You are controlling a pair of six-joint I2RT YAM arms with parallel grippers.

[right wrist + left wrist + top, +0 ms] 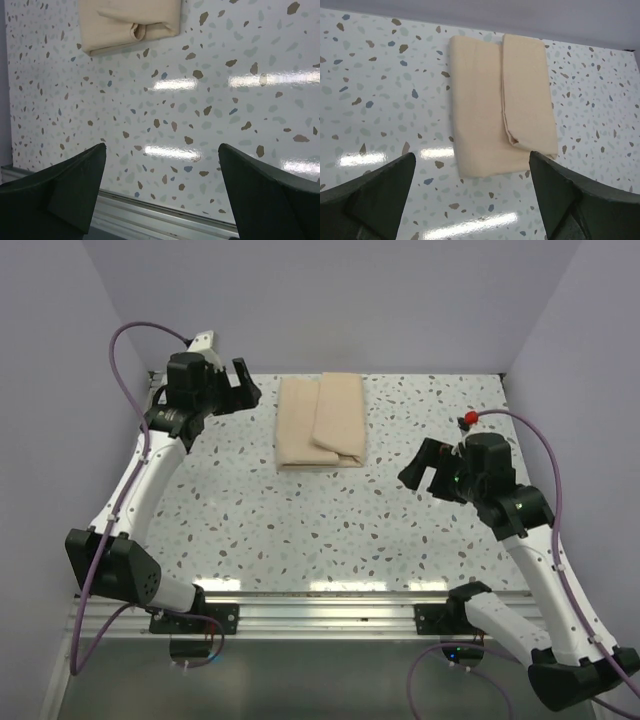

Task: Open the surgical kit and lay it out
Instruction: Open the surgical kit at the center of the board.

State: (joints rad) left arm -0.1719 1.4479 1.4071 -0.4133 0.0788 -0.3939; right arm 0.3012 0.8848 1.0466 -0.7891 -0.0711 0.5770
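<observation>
Currently, 1 cloth wrap (320, 422) is seen folded shut on the worktop (300, 540), close to the middle of its far edge. Its long axis is judged to run from the far edge toward the near edge, though in the top view it is close to square. 1 upper flap (338, 410) is laid over its right half, with a tucked corner at the end facing the near edge.

The left gripper (243, 388) is held above the far-left corner of the worktop, just beside the wrap's left side, so the wrap lies to its right. In the left wrist view the wrap is framed between the 2 spread fingers. The right gripper (422, 472) is held near the right edge at mid-depth, well apart from the wrap, which lies toward the far edge and to its left. The left arm is therefore judged the nearer of the 2.

Both grippers are spread wide and nothing is held in either.

Counted: 1 wrap, 2 grippers, and 0 other pieces of the kit exposed. Whatever is inside the wrap is hidden by the cloth.
</observation>
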